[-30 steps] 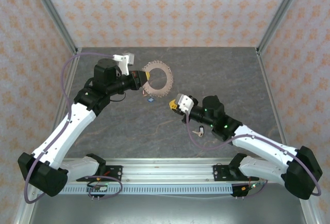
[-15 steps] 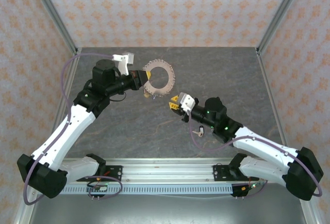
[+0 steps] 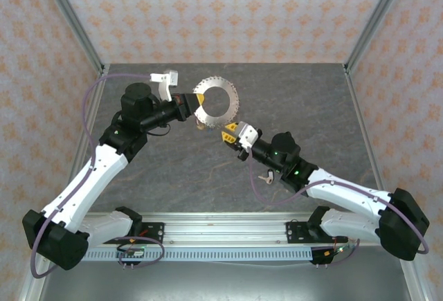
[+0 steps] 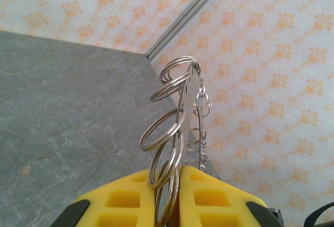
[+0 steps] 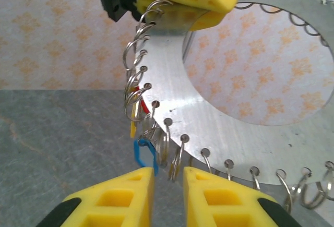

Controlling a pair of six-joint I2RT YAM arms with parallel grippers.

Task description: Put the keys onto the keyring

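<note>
The keyring is a flat metal disc with a wide hole and small split rings along its rim, held up above the table. My left gripper is shut on its left edge; the left wrist view shows the keyring edge-on between the yellow fingers. In the right wrist view the keyring carries keys with blue, red and yellow heads. My right gripper is open just below the rim, with a split ring hanging in the gap. One pale key lies on the table.
The grey stone-patterned table is bounded by patterned walls and metal corner posts. My right arm stretches across the right half and my left arm across the left. A rail runs along the near edge.
My right gripper has moved up and left to the ring's lower rim and its jaws have parted. The left gripper has lifted and swung the keyring slightly to the right.
</note>
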